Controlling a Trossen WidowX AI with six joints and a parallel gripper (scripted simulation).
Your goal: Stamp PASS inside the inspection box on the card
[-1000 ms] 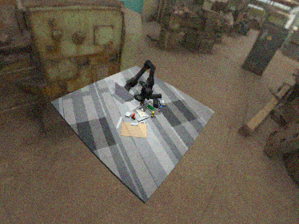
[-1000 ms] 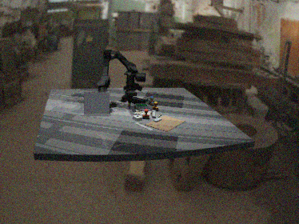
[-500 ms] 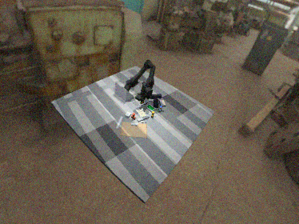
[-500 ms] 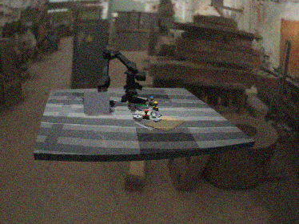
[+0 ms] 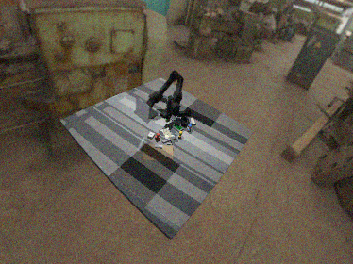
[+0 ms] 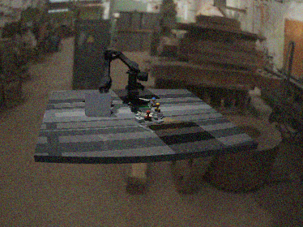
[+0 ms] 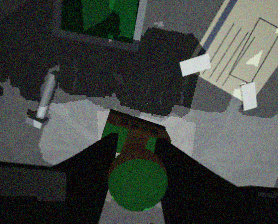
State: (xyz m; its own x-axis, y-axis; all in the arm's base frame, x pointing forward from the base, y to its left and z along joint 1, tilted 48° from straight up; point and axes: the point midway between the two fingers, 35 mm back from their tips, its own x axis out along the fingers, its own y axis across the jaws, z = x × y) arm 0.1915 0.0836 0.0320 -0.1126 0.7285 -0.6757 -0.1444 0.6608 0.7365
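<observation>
My gripper (image 7: 136,142) (image 5: 150,116) (image 6: 104,90) is shut on a brown stamp with a round green top (image 7: 137,185). The stamp is upright between the fingers in the wrist view, and its printing face is hidden. The green ink pad (image 7: 100,20) (image 5: 177,127) in its grey tray lies beyond the stamp, at the upper left of the wrist view. The cream card (image 7: 220,44) lies at the upper right, with the outlined inspection box (image 7: 245,46) partly in view. A pale patch shows inside the box; I cannot tell whether it is light or ink.
White tabs (image 7: 195,65) (image 7: 248,96) lie at the card's edge. A grey cylindrical piece (image 7: 47,92) lies left. Small items with red (image 5: 157,136) (image 6: 148,112), yellow (image 5: 180,133) (image 6: 157,104) and blue (image 5: 190,126) (image 6: 153,100) parts stand nearby. A grey upright panel (image 6: 98,104) stands near the arm's base.
</observation>
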